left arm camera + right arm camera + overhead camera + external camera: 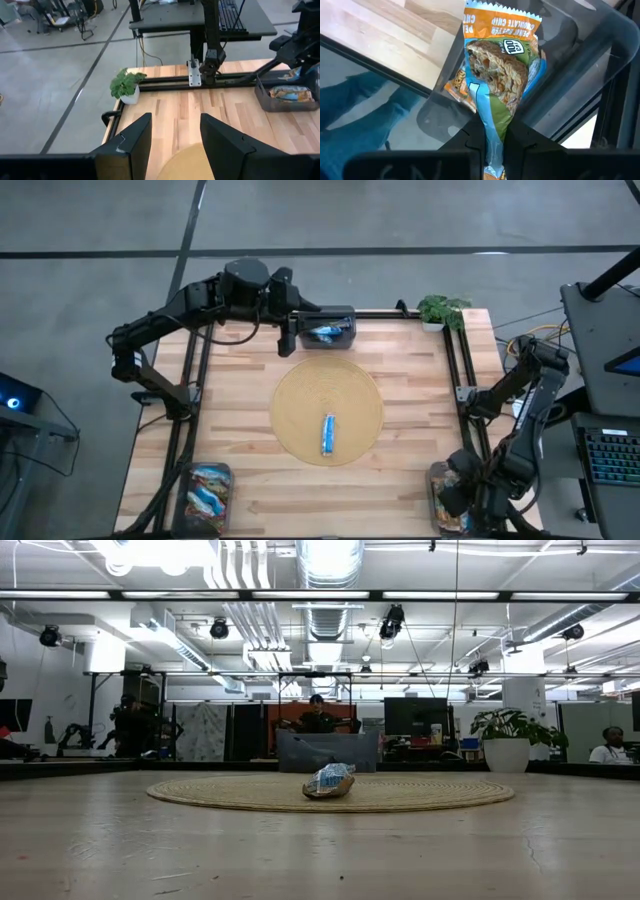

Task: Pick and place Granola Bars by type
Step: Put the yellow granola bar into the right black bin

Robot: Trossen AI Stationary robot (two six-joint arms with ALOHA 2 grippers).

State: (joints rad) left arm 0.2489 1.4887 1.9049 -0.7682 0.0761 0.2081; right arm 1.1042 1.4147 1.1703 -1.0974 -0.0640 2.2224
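Note:
One blue-white granola bar [327, 434] lies flat on the round woven mat [300, 395]; the low view shows the bar [328, 781] end-on. My left gripper [172, 145] is open and hangs beside the far bin [345, 337], which holds blue bars. My right gripper [496, 142] is over the near-right bin [437, 480], shut on a blue, green and orange granola bar [497, 75]. More orange-wrapped bars [457, 82] lie in that bin below it. The near-left bin [205, 490] holds several mixed bars. My right gripper pinches the bar's blue wrapper end [492, 131] between its two fingers [472, 142]. The bar runs on along the line of the fingers and sticks out past their tips over the bin's inside. Whether its far end rests on the bars beneath, I cannot tell.
A small potted plant [440, 310] stands at the table's far right corner. Black rails run along the table's left, far and right edges. Bare wood lies around the mat. A desk with a keyboard [610, 455] stands beyond the right edge.

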